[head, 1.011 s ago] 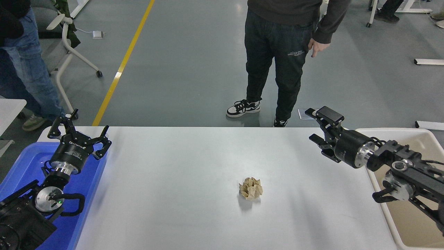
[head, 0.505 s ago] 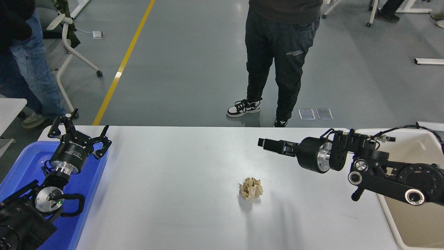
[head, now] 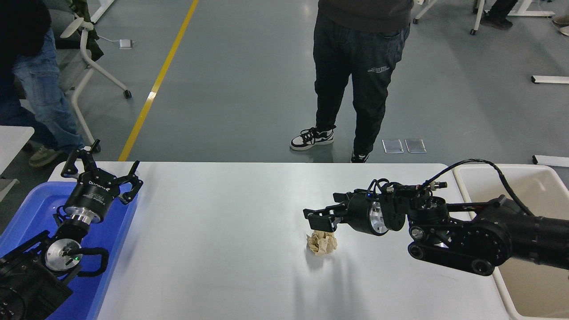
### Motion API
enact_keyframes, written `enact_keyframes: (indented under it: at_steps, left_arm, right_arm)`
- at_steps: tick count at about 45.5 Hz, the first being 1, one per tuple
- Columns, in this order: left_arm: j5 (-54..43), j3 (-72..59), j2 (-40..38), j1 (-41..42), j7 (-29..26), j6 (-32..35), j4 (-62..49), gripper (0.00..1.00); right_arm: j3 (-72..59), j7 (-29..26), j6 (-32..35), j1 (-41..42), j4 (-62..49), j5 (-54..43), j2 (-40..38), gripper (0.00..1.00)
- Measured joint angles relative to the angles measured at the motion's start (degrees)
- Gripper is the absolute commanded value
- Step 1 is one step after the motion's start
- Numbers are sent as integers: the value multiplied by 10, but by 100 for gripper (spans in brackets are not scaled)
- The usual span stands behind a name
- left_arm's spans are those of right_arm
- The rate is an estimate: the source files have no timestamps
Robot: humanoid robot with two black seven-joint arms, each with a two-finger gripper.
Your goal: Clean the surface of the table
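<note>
The white table surface [head: 213,249] fills the lower middle of the head view. A crumpled tan paper ball [head: 322,243] lies on it, right of centre. My right gripper [head: 321,216] is open and hovers just above the ball's far top edge, its fingers spread and pointing left. It holds nothing. My left gripper [head: 101,176] is open and parked at the lower left, above the blue tub.
A blue plastic tub [head: 26,213] sits at the table's left end and a cream-white tub [head: 540,182] at its right end. A person in dark trousers [head: 351,75] stands past the far edge. Another person [head: 31,80] and a chair stand at the far left.
My right arm swung left and down from the right end of the table, bringing the open gripper from high above the table to just over the paper ball. The left arm stayed parked.
</note>
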Motion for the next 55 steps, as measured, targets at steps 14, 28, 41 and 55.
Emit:
enact_keyframes:
  at_steps: [14, 28, 41, 55]
  left_arm:
    - [0, 0, 0, 0, 0, 0, 0, 100]
    - [0, 0, 0, 0, 0, 0, 0, 100]
    - [0, 0, 0, 0, 0, 0, 0, 100]
    - [0, 0, 0, 0, 0, 0, 0, 100]
  right_arm:
    - [-79, 19, -70, -1, -75, -55, 47, 99]
    - [-116, 26, -103, -17, -122, -70, 73, 99]
    - [-123, 28, -111, -37, -155, -70, 97, 99]
    - [-125, 29, -125, -56, -182, -70, 110, 99]
